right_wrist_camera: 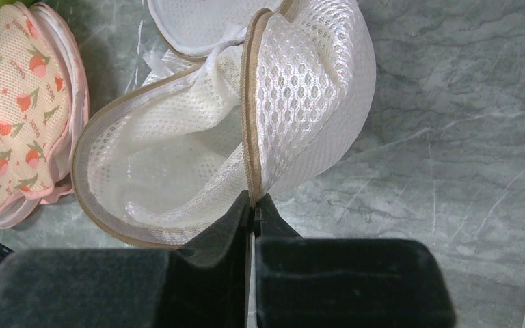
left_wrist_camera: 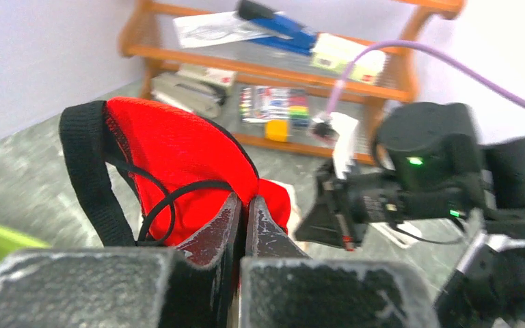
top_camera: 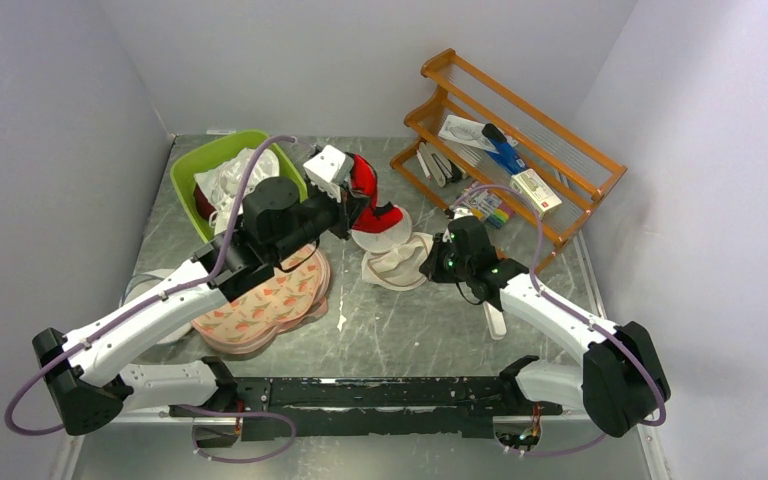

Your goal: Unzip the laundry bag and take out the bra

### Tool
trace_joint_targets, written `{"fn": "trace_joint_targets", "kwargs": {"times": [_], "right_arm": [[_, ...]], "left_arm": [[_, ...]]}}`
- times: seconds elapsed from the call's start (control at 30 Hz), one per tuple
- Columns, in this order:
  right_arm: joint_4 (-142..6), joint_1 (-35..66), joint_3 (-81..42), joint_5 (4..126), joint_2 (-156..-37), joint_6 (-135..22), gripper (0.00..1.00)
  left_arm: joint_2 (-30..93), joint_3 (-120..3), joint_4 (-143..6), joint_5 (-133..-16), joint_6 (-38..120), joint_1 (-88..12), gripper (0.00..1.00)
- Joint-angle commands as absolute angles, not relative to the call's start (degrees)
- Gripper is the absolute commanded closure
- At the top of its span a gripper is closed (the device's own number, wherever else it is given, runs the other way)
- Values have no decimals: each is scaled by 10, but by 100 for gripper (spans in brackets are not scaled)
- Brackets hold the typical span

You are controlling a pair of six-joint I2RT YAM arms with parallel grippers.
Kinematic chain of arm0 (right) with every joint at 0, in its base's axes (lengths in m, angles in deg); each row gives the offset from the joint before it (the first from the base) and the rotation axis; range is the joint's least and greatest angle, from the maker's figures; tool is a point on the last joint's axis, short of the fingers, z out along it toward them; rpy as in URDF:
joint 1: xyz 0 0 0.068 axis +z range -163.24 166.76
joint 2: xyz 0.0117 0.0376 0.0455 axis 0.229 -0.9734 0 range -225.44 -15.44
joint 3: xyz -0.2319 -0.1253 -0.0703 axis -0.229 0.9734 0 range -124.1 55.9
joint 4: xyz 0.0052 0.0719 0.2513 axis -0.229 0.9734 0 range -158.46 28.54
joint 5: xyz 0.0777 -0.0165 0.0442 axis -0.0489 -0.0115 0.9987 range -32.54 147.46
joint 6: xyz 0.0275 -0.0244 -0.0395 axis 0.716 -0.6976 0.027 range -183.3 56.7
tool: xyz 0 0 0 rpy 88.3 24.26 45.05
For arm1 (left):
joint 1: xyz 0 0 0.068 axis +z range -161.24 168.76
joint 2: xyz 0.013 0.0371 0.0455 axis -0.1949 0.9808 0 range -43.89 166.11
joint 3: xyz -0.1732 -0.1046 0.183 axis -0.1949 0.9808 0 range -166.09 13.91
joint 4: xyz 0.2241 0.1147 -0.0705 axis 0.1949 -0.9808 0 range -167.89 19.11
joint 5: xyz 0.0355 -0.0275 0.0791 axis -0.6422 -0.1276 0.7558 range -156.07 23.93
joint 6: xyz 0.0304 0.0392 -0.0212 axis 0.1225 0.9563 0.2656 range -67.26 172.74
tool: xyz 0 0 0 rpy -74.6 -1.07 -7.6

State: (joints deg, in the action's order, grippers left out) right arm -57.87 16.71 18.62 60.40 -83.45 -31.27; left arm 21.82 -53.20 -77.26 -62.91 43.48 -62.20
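**Bra out of the bag, 2 grips to manage**

The left gripper [left_wrist_camera: 245,208] has its fingers pressed together on a fold of the red bra [left_wrist_camera: 178,154]. It holds the bra up off the table [right_wrist_camera: 451,137], with the black straps looping loose on the left side. The right gripper [right_wrist_camera: 253,205] is pinched fully closed on the zipper edge of the laundry bag [right_wrist_camera: 178,157]. The bag lies unzipped on the table, its mouth gaping and no red visible inside. From above, the bra hangs just behind the bag, with its lower end over a white round piece [top_camera: 378,238]. I cannot tell whether they touch.

The task looks close to done, and the step in hand is carrying the bra clear.

- The right pinch should hold the bag down, so that it does not rise with the bra.
- Lift with the left arm before moving sideways, since the thin straps could catch on the zipper teeth or the mesh.
- Put the bra into the green basket, apart from the bag and the fruit-printed pads [right_wrist_camera: 14,109].
- Open the left fingers only once the fabric is over or in the basket. The grip is on 1 small fold, so quick swings risk a slip.
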Motion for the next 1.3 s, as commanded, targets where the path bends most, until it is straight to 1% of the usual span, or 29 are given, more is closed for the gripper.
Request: {"fn": "trace_joint_targets", "kwargs": {"times": [0.0, 0.07, 0.13, 0.3, 0.43, 0.63, 0.8, 0.93, 1.1, 1.27], "right_arm": [[-585, 165, 182, 597, -831, -321, 100], [-585, 164, 183, 597, -831, -321, 100], [-584, 164, 181, 598, -833, -322, 100], [-583, 165, 181, 597, -832, -323, 100], [-582, 165, 182, 596, -828, -323, 100], [-581, 165, 179, 598, -830, -324, 100], [-582, 165, 180, 597, -827, -325, 100], [-582, 165, 180, 598, -827, -326, 100], [-586, 164, 178, 600, -833, -328, 100], [-589, 164, 175, 603, -842, -331, 100]], "left_arm": [[216, -551, -810, -443, 424, -611, 93], [225, -561, -836, -385, 408, -598, 93], [237, -571, -866, -352, 397, -574, 93], [280, -606, -970, -357, 336, -459, 93], [324, -631, -1031, -422, 277, -345, 93], [388, -631, -1034, -556, 224, -223, 93], [452, -632, -1021, -608, 156, -139, 93], [507, -657, -1003, -652, 125, -98, 93], [577, -688, -975, -675, 107, -51, 93], [646, -730, -942, -704, 129, -30, 93]]}}
